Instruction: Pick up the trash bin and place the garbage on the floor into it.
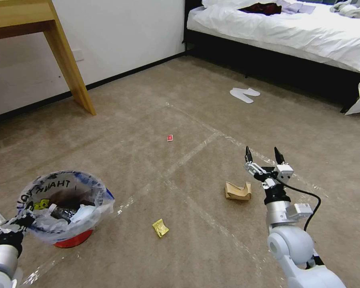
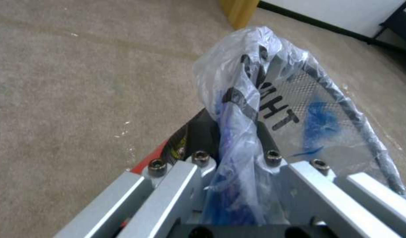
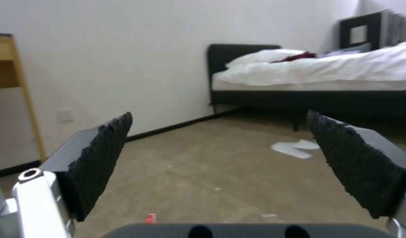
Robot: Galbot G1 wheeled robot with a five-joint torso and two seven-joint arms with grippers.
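In the lower left of the head view, the left claw [image 1: 22, 221] is gripping the trash bin [image 1: 64, 208] by its rim, with the plastic liner pinched between its fingers [image 2: 203, 165]. I think it is holding the bin there so the opening is facing up and staying near the litter. Some garbage is already lying inside.

On the right side, the right claw [image 1: 263, 154] is hanging above the floor [image 1: 148, 168] with its fingers spread wide and nothing between them, probably ready for the next piece. The brown paper bag [image 1: 238, 191] is lying just beside it, the yellow scrap [image 1: 160, 228] lower in the middle, and the red wrapper [image 1: 170, 138] farther up.
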